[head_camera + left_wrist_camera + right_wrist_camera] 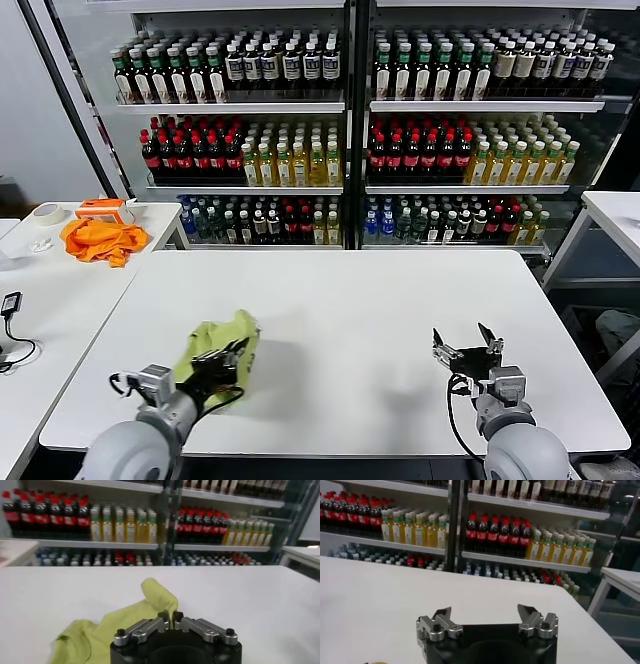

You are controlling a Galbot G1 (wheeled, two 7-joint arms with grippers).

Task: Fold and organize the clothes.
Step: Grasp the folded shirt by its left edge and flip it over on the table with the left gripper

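Observation:
The lime-green T-shirt (222, 345) is held at least partly raised off the white table (350, 300), near its front left. My left gripper (228, 358) is shut on a pinched fold of that shirt; in the left wrist view the fingertips (165, 619) press together on the green cloth (125, 622), which spreads away beneath them. No printed graphic shows. My right gripper (467, 343) hovers open over bare tabletop at the front right, well apart from the shirt. In the right wrist view its fingers (485, 615) stand wide with nothing between them.
An orange cloth (102, 240), an orange-and-white box (105, 210) and a tape roll (47, 213) lie on the side table at left. A black cable and adapter (12, 305) sit near that table's edge. Bottle shelves (345, 130) line the back. Another white table (615, 215) stands at right.

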